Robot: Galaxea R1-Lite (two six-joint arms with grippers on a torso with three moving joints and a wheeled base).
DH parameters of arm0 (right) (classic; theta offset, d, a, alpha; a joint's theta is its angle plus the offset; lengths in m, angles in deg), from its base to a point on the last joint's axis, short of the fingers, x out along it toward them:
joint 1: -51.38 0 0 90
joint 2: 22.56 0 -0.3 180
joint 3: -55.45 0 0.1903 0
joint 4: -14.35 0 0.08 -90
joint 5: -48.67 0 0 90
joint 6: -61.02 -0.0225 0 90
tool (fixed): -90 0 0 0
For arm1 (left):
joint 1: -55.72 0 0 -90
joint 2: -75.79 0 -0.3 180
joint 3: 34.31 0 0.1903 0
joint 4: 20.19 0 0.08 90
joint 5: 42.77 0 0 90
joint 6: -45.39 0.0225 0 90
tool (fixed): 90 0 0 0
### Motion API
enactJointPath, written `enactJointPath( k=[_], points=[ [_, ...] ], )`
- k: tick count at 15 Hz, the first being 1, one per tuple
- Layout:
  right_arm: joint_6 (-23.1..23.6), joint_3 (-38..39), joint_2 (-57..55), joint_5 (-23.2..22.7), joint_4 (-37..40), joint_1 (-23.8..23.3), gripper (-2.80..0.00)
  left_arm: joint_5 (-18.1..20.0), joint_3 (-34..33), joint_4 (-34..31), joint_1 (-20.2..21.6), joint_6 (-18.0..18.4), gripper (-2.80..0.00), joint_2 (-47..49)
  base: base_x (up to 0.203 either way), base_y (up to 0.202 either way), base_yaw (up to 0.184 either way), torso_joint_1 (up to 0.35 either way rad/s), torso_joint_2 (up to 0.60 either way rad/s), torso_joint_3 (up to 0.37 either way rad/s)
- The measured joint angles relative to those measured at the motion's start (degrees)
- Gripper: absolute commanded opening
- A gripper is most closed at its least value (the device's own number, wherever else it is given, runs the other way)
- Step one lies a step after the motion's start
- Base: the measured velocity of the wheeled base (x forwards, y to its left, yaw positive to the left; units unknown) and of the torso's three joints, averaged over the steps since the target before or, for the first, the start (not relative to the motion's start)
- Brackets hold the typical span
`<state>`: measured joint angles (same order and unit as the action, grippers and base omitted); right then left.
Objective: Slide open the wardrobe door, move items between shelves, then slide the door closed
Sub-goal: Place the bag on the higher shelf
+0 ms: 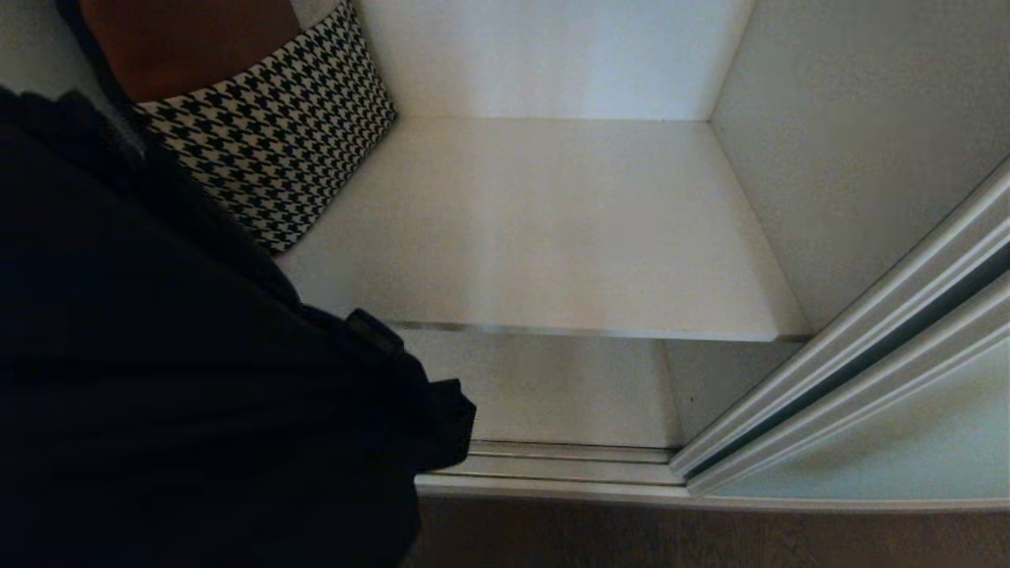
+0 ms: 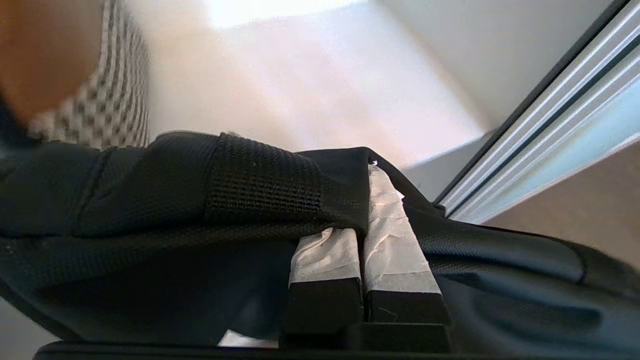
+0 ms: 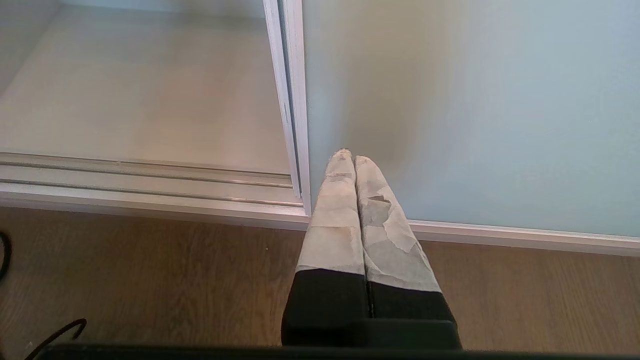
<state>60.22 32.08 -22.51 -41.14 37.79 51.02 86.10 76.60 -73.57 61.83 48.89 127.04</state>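
A big black fabric bag (image 1: 158, 355) fills the left of the head view and hangs in front of the open wardrobe. My left gripper (image 2: 361, 220) is shut on the bag's webbing handle (image 2: 265, 180); in the head view the bag hides it. A white shelf (image 1: 552, 237) spans the wardrobe, with a lower board (image 1: 568, 386) under it. The sliding wardrobe door (image 1: 907, 442) of pale green frosted glass stands pushed to the right. My right gripper (image 3: 348, 156) hangs shut and empty low before that door (image 3: 475, 100).
A houndstooth-patterned item with a brown top (image 1: 276, 142) sits at the shelf's far left. The grooved floor track (image 1: 568, 461) runs along the wardrobe's front edge, with wooden floor (image 3: 150, 280) before it. A dark cable (image 3: 50, 335) lies on the floor.
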Motion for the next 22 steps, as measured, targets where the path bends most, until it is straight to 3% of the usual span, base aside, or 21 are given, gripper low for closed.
enactJointPath(
  k=[3, 7, 15, 18, 22],
  points=[
    [0.0, 0.0, 0.0, 0.0, 0.0, 0.0, -2.8, 0.8, 7.3, 0.1, -1.9, 0.1, -2.8, 6.0, 0.0, 0.0, 0.0, 0.0, 0.0, 0.0],
    [0.0, 0.0, 0.0, 0.0, 0.0, 0.0, -2.8, 4.6, 13.5, -0.3, -3.6, -0.3, -2.8, 12.5, 0.0, 0.0, 0.0, 0.0, 0.0, 0.0],
    [0.0, 0.0, 0.0, 0.0, 0.0, 0.0, -2.8, 3.6, 23.0, 3.0, -11.0, -1.6, -2.8, 28.2, 0.0, 0.0, 0.0, 0.0, 0.0, 0.0],
    [0.0, 0.0, 0.0, 0.0, 0.0, 0.0, -2.8, -0.9, 23.7, 11.4, -14.7, -1.8, -2.8, 34.5, 0.0, 0.0, 0.0, 0.0, 0.0, 0.0],
    [0.0, 0.0, 0.0, 0.0, 0.0, 0.0, -2.8, -11.2, 23.8, 28.3, -15.8, -4.6, -2.8, 41.7, 0.0, 0.0, 0.0, 0.0, 0.0, 0.0]
  ],
)
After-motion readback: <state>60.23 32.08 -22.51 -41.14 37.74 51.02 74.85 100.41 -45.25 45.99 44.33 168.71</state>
